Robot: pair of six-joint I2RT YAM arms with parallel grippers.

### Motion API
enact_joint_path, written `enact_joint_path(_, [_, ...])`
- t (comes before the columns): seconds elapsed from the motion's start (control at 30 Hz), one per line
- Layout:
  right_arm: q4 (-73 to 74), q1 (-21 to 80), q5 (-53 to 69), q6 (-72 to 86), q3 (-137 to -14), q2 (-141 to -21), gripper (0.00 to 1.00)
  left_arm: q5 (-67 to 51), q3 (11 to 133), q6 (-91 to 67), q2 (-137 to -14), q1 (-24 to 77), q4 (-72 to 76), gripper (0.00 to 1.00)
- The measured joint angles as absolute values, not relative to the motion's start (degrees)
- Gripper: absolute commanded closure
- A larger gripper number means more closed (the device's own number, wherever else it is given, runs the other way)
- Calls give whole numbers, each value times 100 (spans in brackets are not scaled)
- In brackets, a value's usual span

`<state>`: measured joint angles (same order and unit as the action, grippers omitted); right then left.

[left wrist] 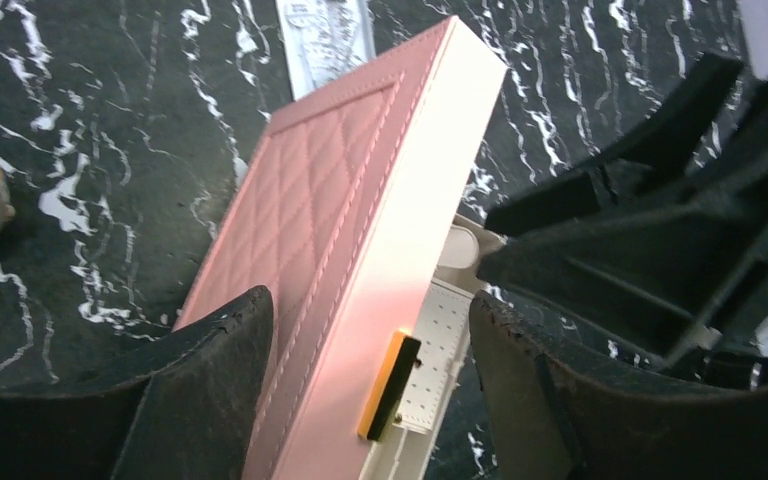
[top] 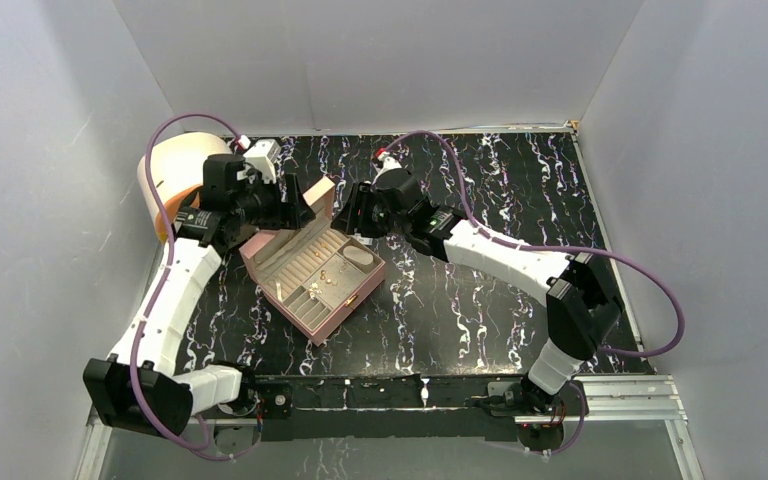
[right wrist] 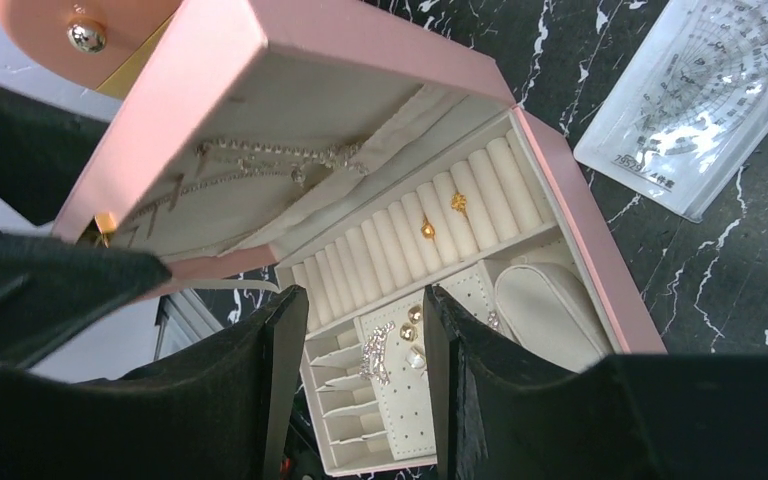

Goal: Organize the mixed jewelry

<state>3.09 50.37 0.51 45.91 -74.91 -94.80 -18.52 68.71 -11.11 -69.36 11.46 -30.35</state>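
One black marbled table (top: 520, 180) noted as work surface. Found pink quilted box (top: 305, 322) left of centre, open, lid (left wrist: 330, 200) raised on far-left side. Saw left gripper (left wrist: 370, 300) straddling lid's free edge, fingers spread, gap on inner side; contact with quilted face not decidable. Saw right gripper (right wrist: 365, 295) over box's far-right side, fingers parted, holding nothing. Logged clear packet (right wrist: 700, 110) flat on table near box. Located mixed jewelry (right wrist: 375, 355) inside box: chains (right wrist: 270, 158) in lid pocket (right wrist: 360, 110), two gold pieces (right wrist: 457, 203) in ring rolls (right wrist: 400, 250), studs (right wrist: 415, 314) on perforated panel (right wrist: 400, 390).
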Motion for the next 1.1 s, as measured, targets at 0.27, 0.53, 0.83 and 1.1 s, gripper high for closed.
enact_joint_path(0.27, [311, 5037, -200, 4582, -7494, -9480, 43, -2646, 6368, -1413, -6506, 1149, -2698, 22])
enact_joint_path(0.53, [353, 5037, -397, 4556, -6991, -9056, 43, -3146, 5756, -1614, -6060, 1179, -2324, 21])
enact_joint_path(0.83, [460, 5033, -554, 4703, -5660, -7988, 42, -2816, 5328, -1723, -5682, 1188, -2228, 22])
enact_joint_path(1.1, [484, 5033, -558, 4810, -5168, -8001, 40, -2432, 4980, -1850, -5863, 1190, -2320, 25])
